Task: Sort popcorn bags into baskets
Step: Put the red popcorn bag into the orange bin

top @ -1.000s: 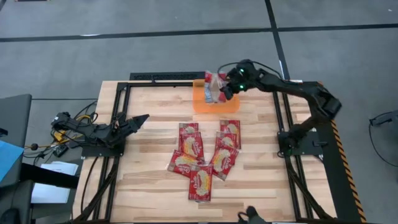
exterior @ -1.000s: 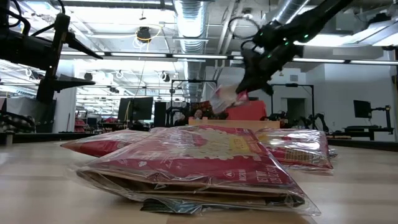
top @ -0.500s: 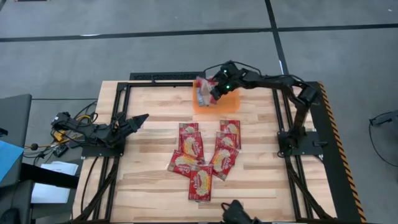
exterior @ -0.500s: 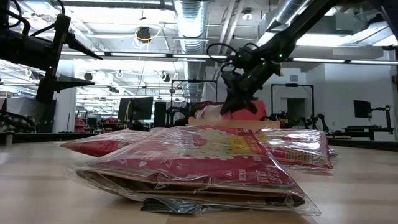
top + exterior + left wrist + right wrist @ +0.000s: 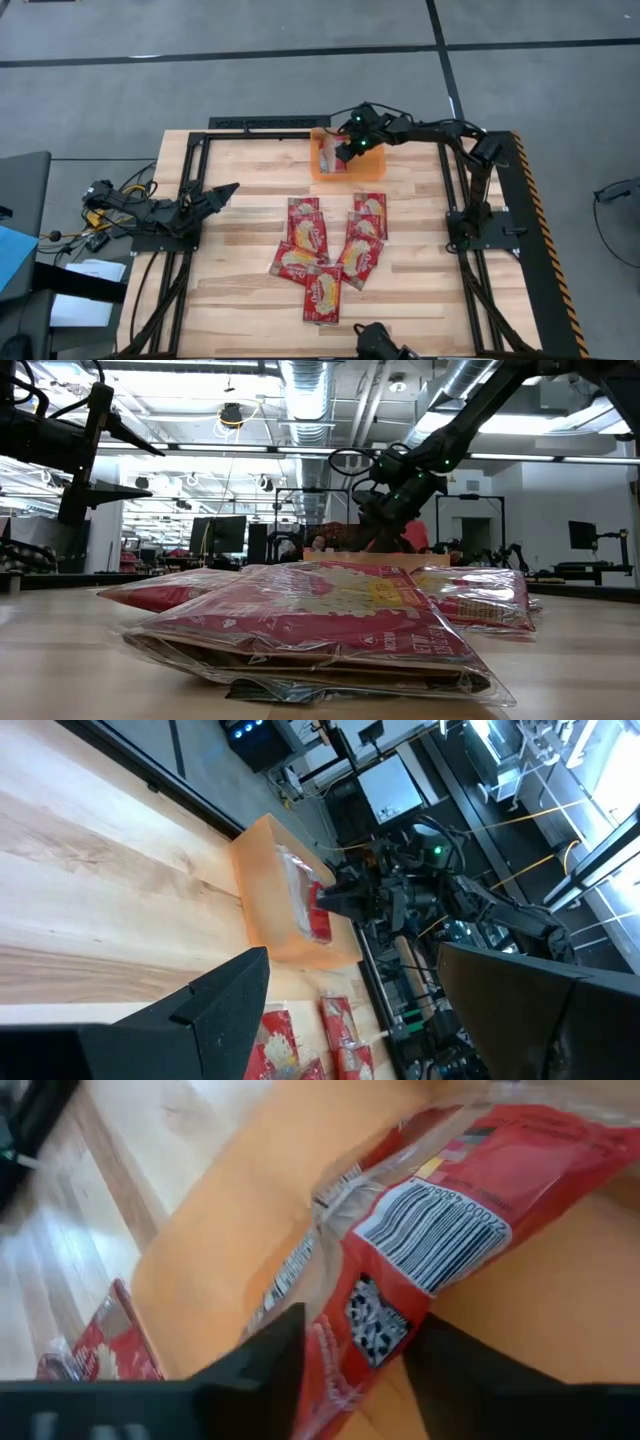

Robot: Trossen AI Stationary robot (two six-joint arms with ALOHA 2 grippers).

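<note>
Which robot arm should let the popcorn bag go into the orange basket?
The right arm. Its right gripper is already over the orange basket, letting go of a popcorn bag inside it. The left gripper waits open at the table's left side, holding nothing.

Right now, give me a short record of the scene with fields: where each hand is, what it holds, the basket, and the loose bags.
right hand: over the orange basket at the table's far edge, opening to release a popcorn bag
released bag position: lowered inside the basket; barcode side faces the right wrist camera
left hand: parked at the table's left side, fingers open, empty
loose bags: seven, clustered mid-table, some overlapping
table: light wood
</note>
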